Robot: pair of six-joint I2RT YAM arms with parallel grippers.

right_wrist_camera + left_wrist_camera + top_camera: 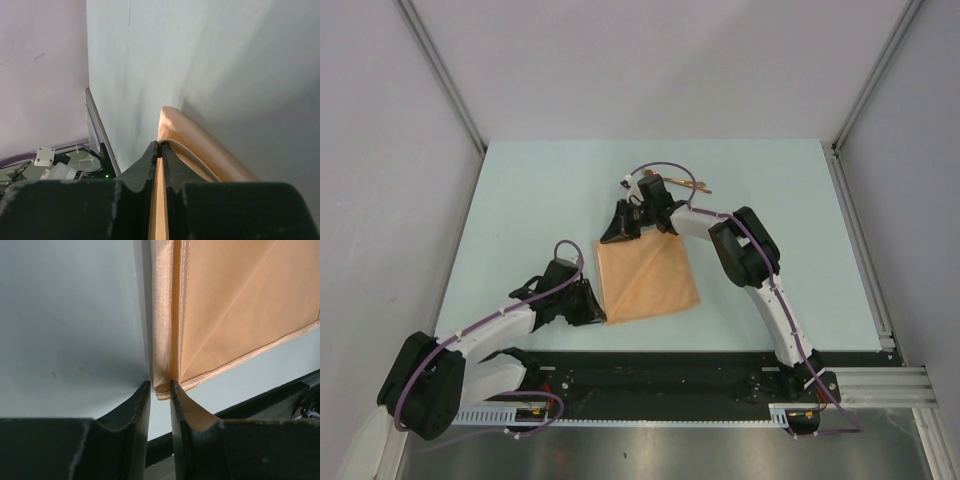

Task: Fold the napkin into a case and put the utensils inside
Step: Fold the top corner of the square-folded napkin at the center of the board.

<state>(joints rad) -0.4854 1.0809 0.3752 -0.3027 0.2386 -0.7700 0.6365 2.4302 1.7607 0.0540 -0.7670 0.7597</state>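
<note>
The napkin (655, 275) lies flat as a rough square on the near half of the pale table (520, 200). The right pincer (160, 146) is clamped almost closed on a fold at its far left corner, with cloth bulging past the tips. The left pincer (160, 384) stands partly open astride the near left corner, and I cannot tell whether it truly pinches the hem. If only one side grips, a lift would likely drag or skew the cloth and spoil the fold. The utensils (688, 186) lie apart from the cloth at the far side, just behind the right arm (750, 255), which crowds them.
</note>
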